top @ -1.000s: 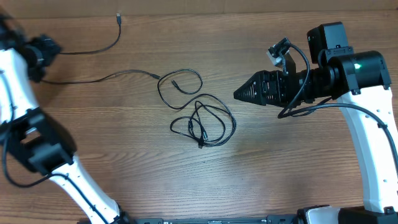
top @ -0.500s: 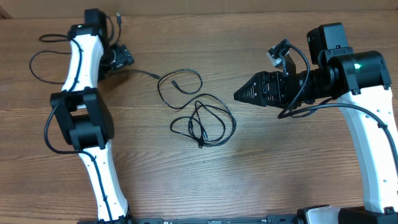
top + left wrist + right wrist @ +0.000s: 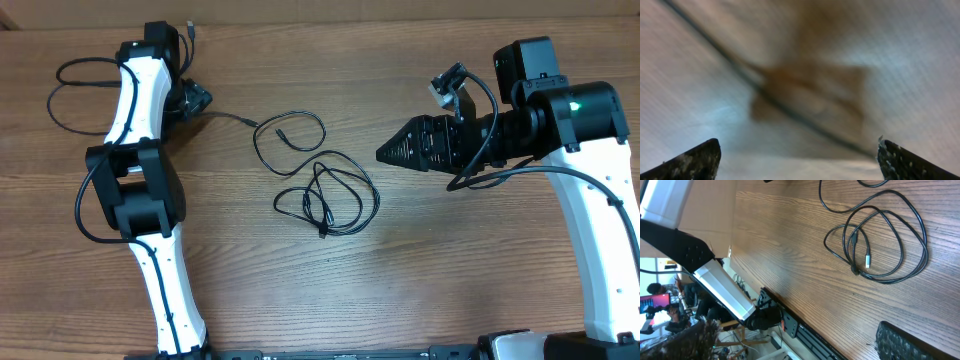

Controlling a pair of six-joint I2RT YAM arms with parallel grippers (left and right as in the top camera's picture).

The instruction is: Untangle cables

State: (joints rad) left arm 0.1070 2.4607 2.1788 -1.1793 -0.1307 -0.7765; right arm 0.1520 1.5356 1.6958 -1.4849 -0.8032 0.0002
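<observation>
The cables lie in loose loops at the centre of the counter, with one strand running to the upper left, where the left hand sits with its fingers spread wide. The right hand, at centre right, points toward the loops, its fingers also apart

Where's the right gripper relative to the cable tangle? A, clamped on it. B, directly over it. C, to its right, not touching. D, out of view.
C: overhead, the right gripper points at the cables from the right, with a gap between them.
</observation>
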